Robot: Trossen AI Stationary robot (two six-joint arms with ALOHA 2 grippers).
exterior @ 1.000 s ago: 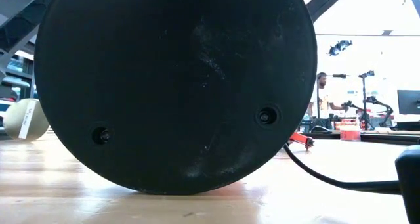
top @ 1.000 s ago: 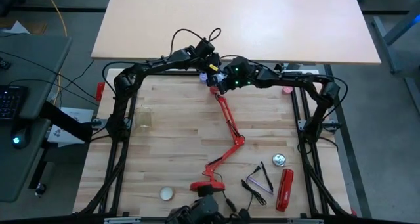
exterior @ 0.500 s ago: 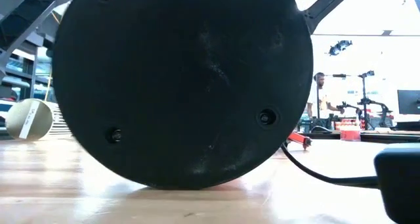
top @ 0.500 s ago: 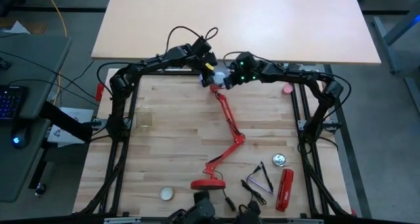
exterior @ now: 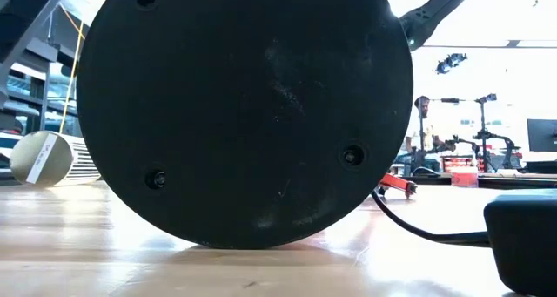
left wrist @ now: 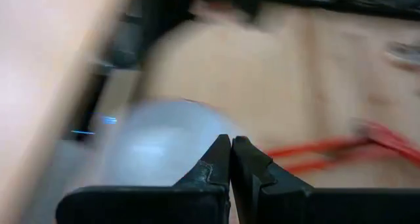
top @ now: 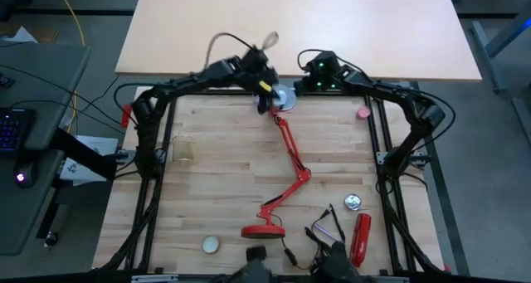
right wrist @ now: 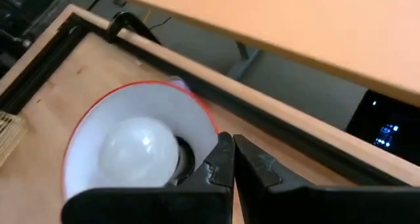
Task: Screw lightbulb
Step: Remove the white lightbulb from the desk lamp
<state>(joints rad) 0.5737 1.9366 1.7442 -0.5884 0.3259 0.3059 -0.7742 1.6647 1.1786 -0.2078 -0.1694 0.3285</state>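
The red desk lamp (top: 290, 163) lies on its side on the wooden table. Its base (top: 262, 231) stands on edge near the front, and the base's black underside (exterior: 244, 114) fills the low view. Its white-lined shade (top: 284, 99) is at the far edge. The white lightbulb (right wrist: 139, 152) sits inside the shade (right wrist: 118, 109). My left gripper (top: 266, 100) is shut, right beside the shade on its left; the blurred left wrist view shows the shade (left wrist: 157, 145) behind the fingers. My right gripper (top: 314, 77) is shut and empty, a little to the far right of the shade. My left gripper's shut fingers (left wrist: 220, 165) stand close by the left side of the lamp's shade. The view is blurred, and I cannot tell whether they touch it.
A cream ball (top: 211, 245) lies at the near left and also shows in the low view (exterior: 39, 158). A red tool (top: 360, 239), a round metal piece (top: 353, 202) and black wire parts (top: 328, 229) lie at the near right. A black cable (exterior: 426, 232) runs across the front.
My right gripper has drawn back from the shade toward the table's far right. My left gripper has risen a little, staying by the shade. The lamp has turned slightly where it lies: its base has rolled a bit and the shade now shows uncovered.
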